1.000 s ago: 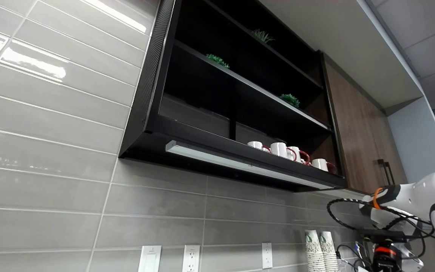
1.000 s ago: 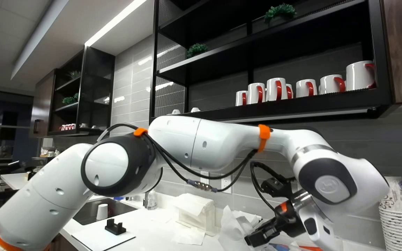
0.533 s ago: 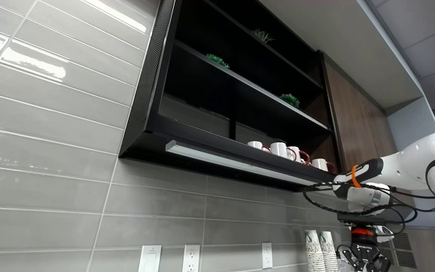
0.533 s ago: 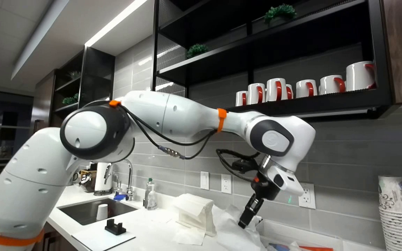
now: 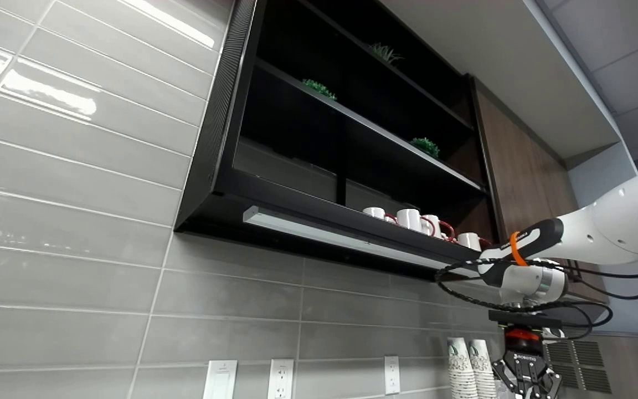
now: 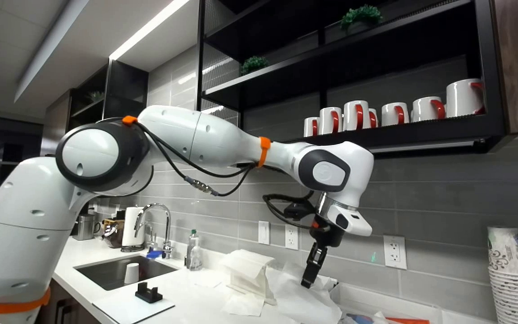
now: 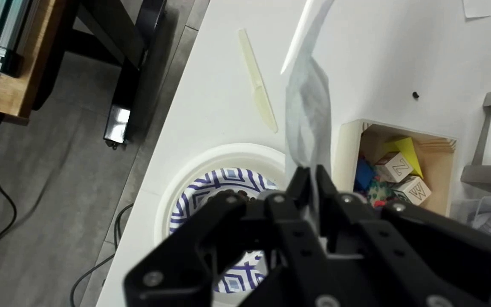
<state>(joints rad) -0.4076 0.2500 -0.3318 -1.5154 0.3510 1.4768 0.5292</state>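
My gripper (image 7: 310, 170) is shut on a thin white tissue (image 7: 308, 111), pinched between its black fingertips; the tissue stretches away from the tips in the wrist view. In an exterior view the gripper (image 6: 307, 284) points down at a crumpled white sheet (image 6: 301, 302) above the counter. In an exterior view the gripper's fingertips are cut off at the bottom edge. In the wrist view, a white bowl (image 7: 166, 204) holding a blue-patterned bowl (image 7: 186, 200) with dark beans lies beneath, partly hidden by the gripper. A wooden box (image 7: 348, 140) with toy blocks stands beside it.
A pale plastic knife (image 7: 256, 81) lies on the counter near its edge. White mugs (image 6: 355, 115) stand on the black shelf (image 6: 425, 129) above the arm. Stacked paper cups (image 6: 513, 279), a napkin pile (image 6: 247, 270) and a sink (image 6: 104, 275) are also there.
The arm has swung left in both exterior views, and the gripper has risen and turned more downward. The white sheet's outline by the fingertips has shifted.
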